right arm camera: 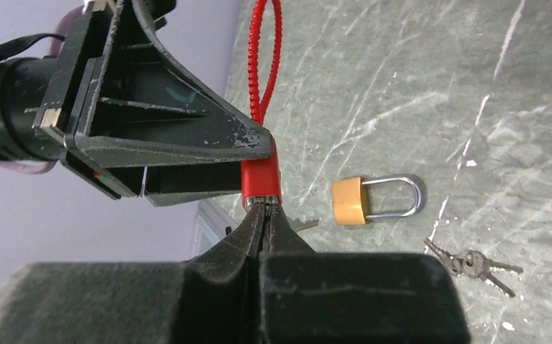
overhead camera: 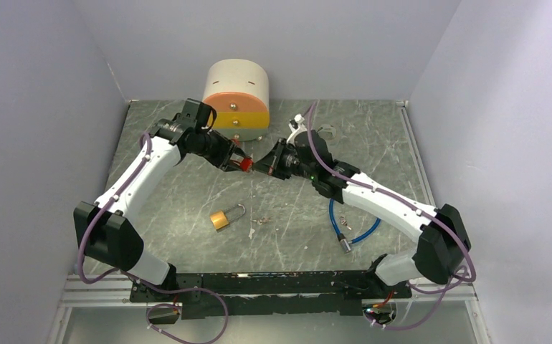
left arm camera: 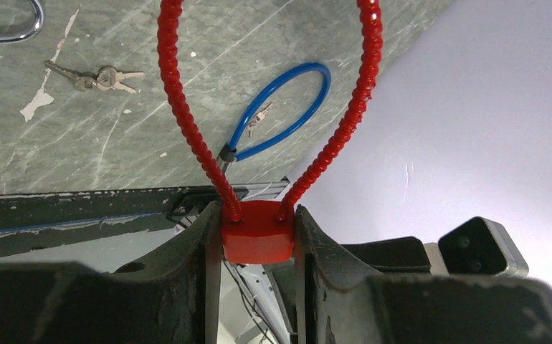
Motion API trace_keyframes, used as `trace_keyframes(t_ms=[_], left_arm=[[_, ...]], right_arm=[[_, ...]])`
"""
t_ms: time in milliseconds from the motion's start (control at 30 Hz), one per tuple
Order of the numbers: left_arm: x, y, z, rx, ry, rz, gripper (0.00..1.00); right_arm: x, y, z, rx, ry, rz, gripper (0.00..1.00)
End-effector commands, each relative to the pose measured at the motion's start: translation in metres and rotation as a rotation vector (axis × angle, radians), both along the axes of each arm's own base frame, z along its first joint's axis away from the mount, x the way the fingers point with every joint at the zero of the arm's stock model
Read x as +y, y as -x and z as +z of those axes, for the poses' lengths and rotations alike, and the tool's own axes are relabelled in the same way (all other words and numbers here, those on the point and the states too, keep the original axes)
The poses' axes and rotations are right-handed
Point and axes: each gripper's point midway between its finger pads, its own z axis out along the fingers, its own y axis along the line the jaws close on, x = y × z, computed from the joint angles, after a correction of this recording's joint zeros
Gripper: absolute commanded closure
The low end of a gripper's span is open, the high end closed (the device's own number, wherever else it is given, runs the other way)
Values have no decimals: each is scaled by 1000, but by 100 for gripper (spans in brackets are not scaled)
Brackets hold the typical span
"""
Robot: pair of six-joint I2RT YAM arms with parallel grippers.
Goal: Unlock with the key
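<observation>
A red cable lock [overhead camera: 243,165] is held in the air between both arms, above the middle of the table. My left gripper [overhead camera: 236,162] is shut on its red body [left arm camera: 257,235], with the ribbed red cable loop [left arm camera: 187,129] rising away from the fingers. My right gripper [overhead camera: 264,167] is shut, its tips [right arm camera: 264,209] pressed against the metal keyway end of the lock body [right arm camera: 261,175]. It pinches a key that is mostly hidden between the fingers. A second key blade [right arm camera: 303,225] sticks out beside them.
A brass padlock [overhead camera: 221,218] lies on the table, with a loose key pair [overhead camera: 261,221] to its right. A blue cable lock [overhead camera: 352,229] with small keys lies under the right arm. A cream, orange and yellow drum [overhead camera: 237,93] stands at the back.
</observation>
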Motion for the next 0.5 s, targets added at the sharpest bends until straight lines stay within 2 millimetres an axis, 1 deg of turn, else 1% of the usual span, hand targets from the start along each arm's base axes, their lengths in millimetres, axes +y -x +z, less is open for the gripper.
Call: trace_keyframes(t_ms=[0, 33, 100, 133, 167, 200, 333, 467], left_arm=[[-23, 26, 48, -71, 162, -113, 97], [-22, 25, 49, -90, 158, -111, 98], [-19, 22, 49, -128, 140, -101, 97], [-16, 19, 47, -149, 123, -92, 98], [-15, 18, 47, -165, 112, -89, 97], [-13, 17, 45, -175, 102, -85, 97], [-11, 16, 44, -207, 94, -83, 98], [-10, 16, 42, -217, 88, -81, 98]], right_arm=[[-5, -4, 21, -145, -95, 24, 100], [-7, -2, 27, -173, -107, 39, 89], [-11, 4, 38, -215, -124, 50, 60], [-14, 7, 42, -233, -134, 52, 51], [-17, 9, 45, -248, -145, 51, 46], [-20, 12, 45, -257, -153, 52, 44], [-25, 24, 53, -286, -186, 77, 44], [-22, 28, 59, -299, -212, 110, 50]])
